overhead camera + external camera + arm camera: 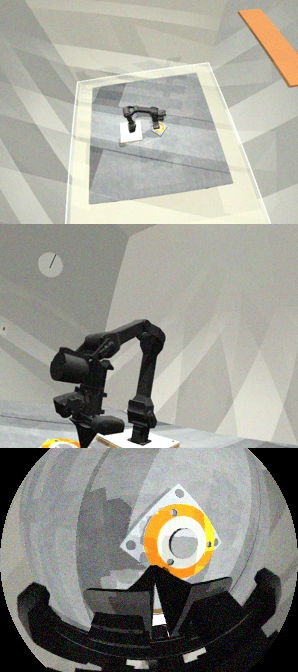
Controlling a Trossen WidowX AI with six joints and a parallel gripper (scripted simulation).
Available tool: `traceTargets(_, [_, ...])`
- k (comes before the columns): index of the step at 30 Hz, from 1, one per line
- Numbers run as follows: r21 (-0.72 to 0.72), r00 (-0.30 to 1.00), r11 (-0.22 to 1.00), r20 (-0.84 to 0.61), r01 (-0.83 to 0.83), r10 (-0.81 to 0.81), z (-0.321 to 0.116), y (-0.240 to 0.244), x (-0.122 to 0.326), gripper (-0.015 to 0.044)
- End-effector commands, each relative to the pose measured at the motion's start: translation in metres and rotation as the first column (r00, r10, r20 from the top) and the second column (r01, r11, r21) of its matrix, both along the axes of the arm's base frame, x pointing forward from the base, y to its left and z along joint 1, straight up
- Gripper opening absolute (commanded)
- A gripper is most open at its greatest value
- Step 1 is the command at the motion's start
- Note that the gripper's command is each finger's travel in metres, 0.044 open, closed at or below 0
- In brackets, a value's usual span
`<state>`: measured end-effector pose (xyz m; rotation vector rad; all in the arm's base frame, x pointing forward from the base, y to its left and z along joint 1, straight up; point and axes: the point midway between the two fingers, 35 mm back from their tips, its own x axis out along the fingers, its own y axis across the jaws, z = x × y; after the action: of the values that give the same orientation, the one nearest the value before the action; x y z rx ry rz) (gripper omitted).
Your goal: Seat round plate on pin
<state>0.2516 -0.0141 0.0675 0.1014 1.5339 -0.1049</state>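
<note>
1. My gripper [156, 127] [84, 444] [153, 568] is closed, with nothing between its fingers. From the wrist camera, the round plate [163, 127] [75, 444] [151, 540] sits at one o'clock from the tips, over its square base [162, 133] [137, 540] and around the post [185, 543]. The tips overlap its near edge in that view; I can't tell whether they touch.

2. I see small round marks near eleven, three and seven o'clock on the plate, but can't say which is the pin or the right hole. Misreading them could have me turning it the wrong way.

3. If I come down too low at six o'clock, closed tips could press that rim and lever up the twelve o'clock side, jamming the plate on the post.

4. Pushing towards the plate's middle would probably bind it against the post; I'd want a light sideways push along the rim.

5. Too long a sweep could carry the hole past the pin. Even if it drops in, fingers left leaning on the rim would spoil the finish.
</note>
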Motion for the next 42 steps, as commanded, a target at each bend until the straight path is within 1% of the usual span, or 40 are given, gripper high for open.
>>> traceTargets(1, [0.006, 1.0, 1.0, -0.005, 0.004, -0.004, -0.004, 0.0, -0.004, 0.0])
traceTargets(13, [0.005, 1.0, 1.0, -0.006, 0.004, -0.004, -0.005, -0.009, -0.018, 0.0])
traceTargets(42, [0.003, 1.0, 1.0, -0.007, 0.004, -0.004, -0.006, -0.029, -0.029, 0.0])
